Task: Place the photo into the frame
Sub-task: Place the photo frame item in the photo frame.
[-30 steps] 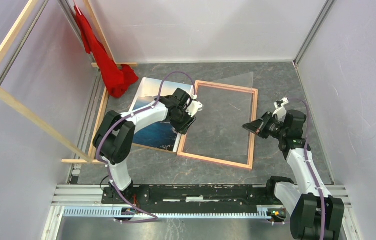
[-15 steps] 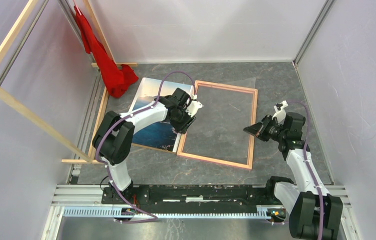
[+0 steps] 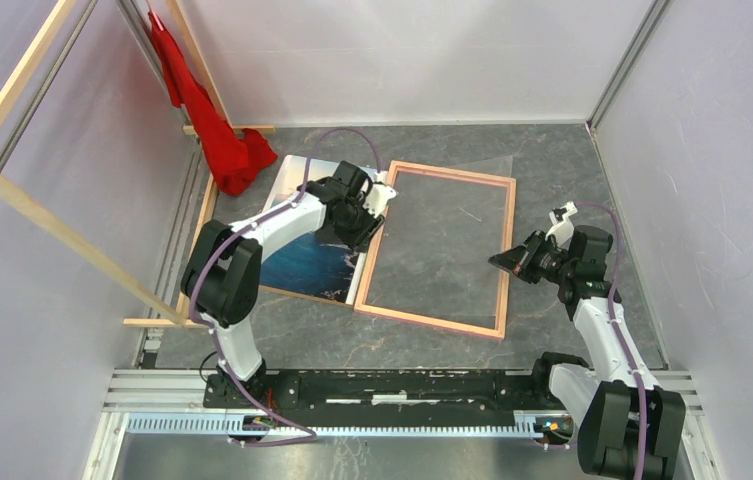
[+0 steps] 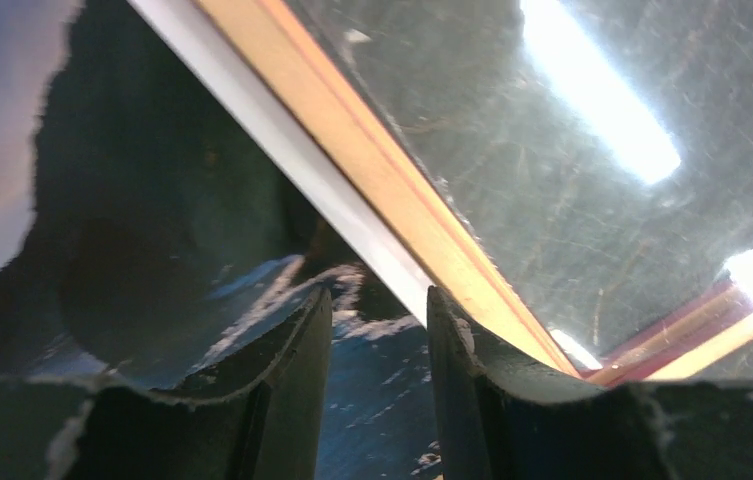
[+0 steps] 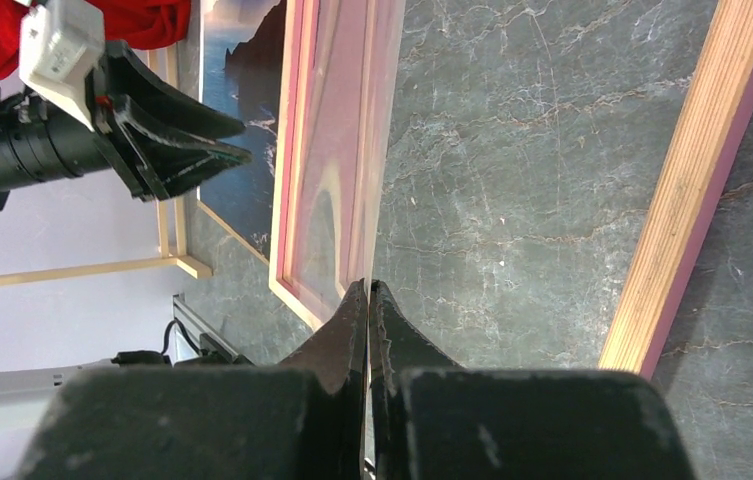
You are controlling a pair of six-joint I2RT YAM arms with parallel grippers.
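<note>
the photo lies face up on the bench, just left of the frame, its white edge running along the frame's left rail. the left fingers stand over that edge with a narrow gap between them and nothing clamped; the photo shows through the gap. the right fingers are pressed together at the frame's right rail; whether they pinch the clear sheet i cannot tell.

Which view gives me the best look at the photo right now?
Top external: most of the photo shows, left of the frame. Left wrist shows only a close patch; right wrist a narrow strip.
</note>
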